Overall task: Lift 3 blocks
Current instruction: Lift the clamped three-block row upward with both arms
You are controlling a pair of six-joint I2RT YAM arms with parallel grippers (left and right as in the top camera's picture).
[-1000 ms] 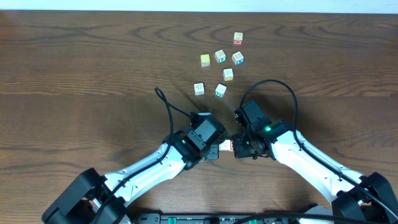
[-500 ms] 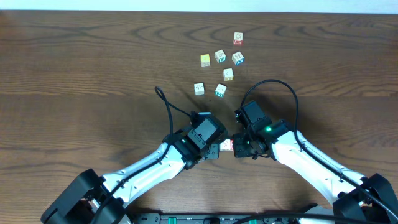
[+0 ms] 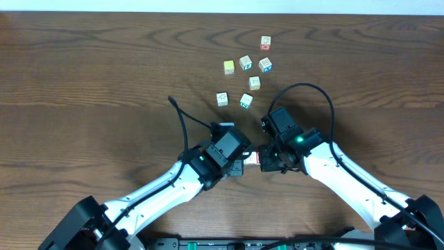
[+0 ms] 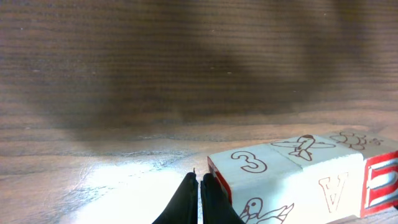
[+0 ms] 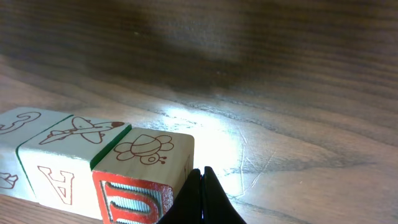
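Observation:
Three blocks sit side by side in a row [image 3: 252, 158], squeezed between my two grippers. The left wrist view shows a white block with a red 3 [image 4: 255, 180], a middle block with an A and a plane [image 4: 323, 168], and a red-faced end block [image 4: 380, 180]. My left gripper [image 4: 199, 180] is shut, with one finger's outer side against the 3 block. In the right wrist view my right gripper [image 5: 203, 171] is shut and presses the block with the red U [image 5: 146, 168]. Beyond that block are the A block [image 5: 68, 155] and the 3 block [image 5: 15, 137]. Whether the row is off the table I cannot tell.
Several loose cubes lie farther back, among them a yellow-faced cube [image 3: 229, 67], a green-marked cube [image 3: 246, 101] and a red-marked cube [image 3: 266, 43]. Black cables loop above each wrist [image 3: 182, 118] [image 3: 305, 90]. Both arms reach in from the near edge.
In the overhead view both grippers have risen slightly, with the row of blocks still between them. The left arm's cable has swung a little left.

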